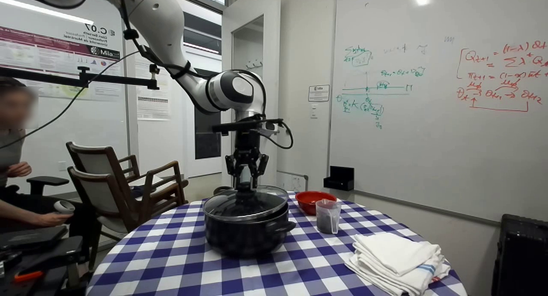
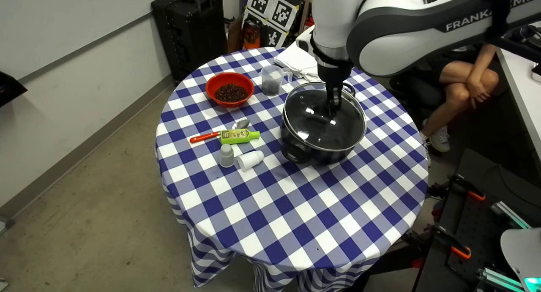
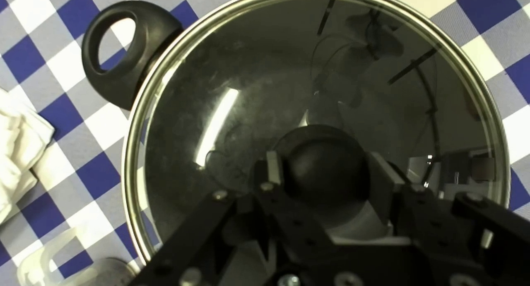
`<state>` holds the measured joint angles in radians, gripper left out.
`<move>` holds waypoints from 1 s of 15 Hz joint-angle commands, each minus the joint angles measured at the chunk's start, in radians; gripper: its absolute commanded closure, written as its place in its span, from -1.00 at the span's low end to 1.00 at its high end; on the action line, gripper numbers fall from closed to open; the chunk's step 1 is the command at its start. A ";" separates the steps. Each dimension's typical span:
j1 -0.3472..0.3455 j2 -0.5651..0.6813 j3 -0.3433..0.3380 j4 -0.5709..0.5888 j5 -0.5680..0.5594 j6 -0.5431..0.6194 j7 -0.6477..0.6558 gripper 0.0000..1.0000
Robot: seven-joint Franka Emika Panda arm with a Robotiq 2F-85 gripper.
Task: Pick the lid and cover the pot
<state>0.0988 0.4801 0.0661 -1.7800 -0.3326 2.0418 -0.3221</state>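
The glass lid (image 1: 222, 205) with its metal rim lies over the black pot (image 1: 244, 240). In an exterior view it looks slightly tilted, with a gap above the pot's rim on one side. The lid (image 2: 317, 129) and pot (image 2: 298, 152) show in both exterior views. My gripper (image 1: 245, 185) points down at a slant at the lid's centre. In the wrist view its fingers (image 3: 325, 170) stand on both sides of the dark knob (image 3: 323, 162) and appear closed on it. The lid (image 3: 248, 66) fills the wrist view and a pot handle (image 3: 161, 33) sticks out past its rim.
A red bowl (image 2: 230, 77) of dark beans and a clear measuring cup (image 2: 270, 84) stand beside the pot. Folded white towels (image 1: 396, 259) lie near the table edge. A green bottle (image 2: 236, 136), an orange-handled utensil (image 2: 205, 137) and small cups (image 2: 250, 160) lie close by.
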 commanded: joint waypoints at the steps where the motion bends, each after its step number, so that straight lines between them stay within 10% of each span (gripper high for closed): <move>1: -0.007 0.026 0.015 0.052 0.004 -0.058 -0.075 0.50; 8: -0.010 0.059 0.017 0.097 0.003 -0.097 -0.125 0.50; 9: -0.010 0.065 0.017 0.105 0.005 -0.107 -0.125 0.29; 10: -0.011 0.068 0.017 0.111 0.006 -0.113 -0.127 -0.50; 14: -0.023 0.059 0.023 0.118 0.028 -0.137 -0.135 -0.91; 15: -0.012 0.056 0.016 0.087 0.005 -0.098 -0.101 -0.58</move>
<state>0.0909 0.5350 0.0764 -1.6961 -0.3254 1.9467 -0.4247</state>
